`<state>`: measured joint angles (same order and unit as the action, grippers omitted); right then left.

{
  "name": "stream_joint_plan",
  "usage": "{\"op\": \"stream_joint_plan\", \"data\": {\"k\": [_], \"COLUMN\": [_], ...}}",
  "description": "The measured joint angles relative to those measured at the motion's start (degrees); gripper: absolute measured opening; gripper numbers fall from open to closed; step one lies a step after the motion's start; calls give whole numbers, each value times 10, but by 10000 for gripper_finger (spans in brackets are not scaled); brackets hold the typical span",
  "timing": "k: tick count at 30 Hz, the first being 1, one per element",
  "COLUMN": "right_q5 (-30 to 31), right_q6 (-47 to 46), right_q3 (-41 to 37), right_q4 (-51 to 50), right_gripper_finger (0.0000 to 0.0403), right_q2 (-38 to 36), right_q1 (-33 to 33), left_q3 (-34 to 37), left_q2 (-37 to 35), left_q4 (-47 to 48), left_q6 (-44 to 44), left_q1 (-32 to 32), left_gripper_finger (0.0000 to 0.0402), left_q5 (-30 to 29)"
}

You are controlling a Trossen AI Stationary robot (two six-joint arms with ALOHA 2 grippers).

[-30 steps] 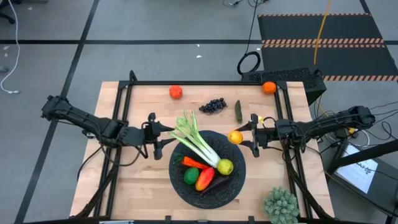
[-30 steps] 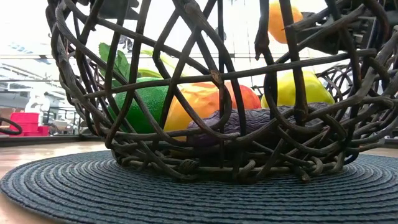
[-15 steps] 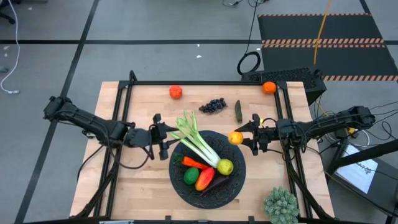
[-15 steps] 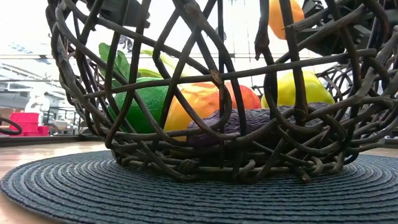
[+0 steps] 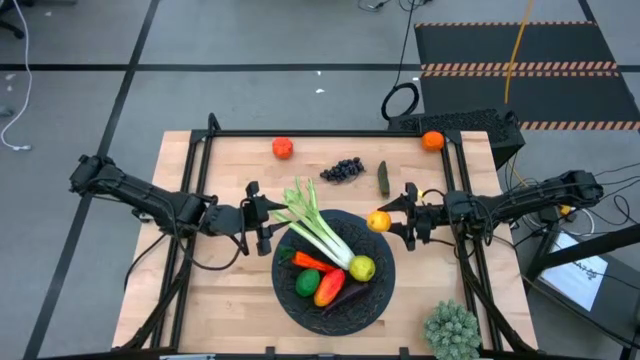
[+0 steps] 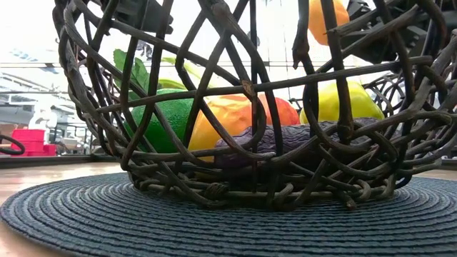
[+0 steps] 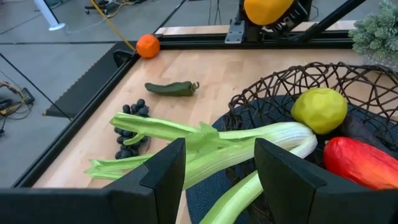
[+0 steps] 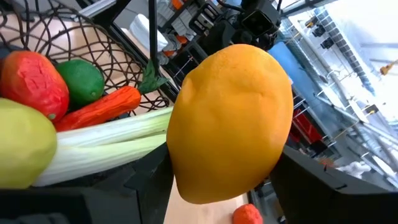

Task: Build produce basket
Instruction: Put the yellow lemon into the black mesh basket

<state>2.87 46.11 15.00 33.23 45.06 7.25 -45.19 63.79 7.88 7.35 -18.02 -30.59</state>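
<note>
Now we hold the yellow-orange lemon (image 5: 378,221), pinched in our right pincer (image 5: 392,219), at the black woven basket (image 5: 375,300) rim before releasing; left pincer (image 5: 262,222) waits spread.

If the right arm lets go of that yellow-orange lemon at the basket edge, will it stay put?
Probably not. The lemon held by the right gripper looks smooth and rounded, so it may roll. It hangs at the basket rim; released there, it could drop either way.

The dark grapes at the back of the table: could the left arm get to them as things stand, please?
Probably yes. The left gripper is open and empty beside the leek, and bare table lies between it and the grapes; only the leek's leafy top lies near that path.
</note>
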Motion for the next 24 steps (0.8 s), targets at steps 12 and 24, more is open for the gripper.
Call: {"op": "stream_joint_plan", "data": {"k": [12,24], "right_q5": [0,2], "right_q6": [-121,-253], "right_q3": [0,0], "right_q4": [10,35], "right_gripper_finger": [233,233], "right_q2": [0,0], "right_q1": [0,0], "left_q3": [0,0], "left_q2": [0,0], "left_q4": [0,0], "left_q6": [6,6], "left_q1": [0,0], "left_gripper_finger": [191,191], "left_q5": [0,0]}}
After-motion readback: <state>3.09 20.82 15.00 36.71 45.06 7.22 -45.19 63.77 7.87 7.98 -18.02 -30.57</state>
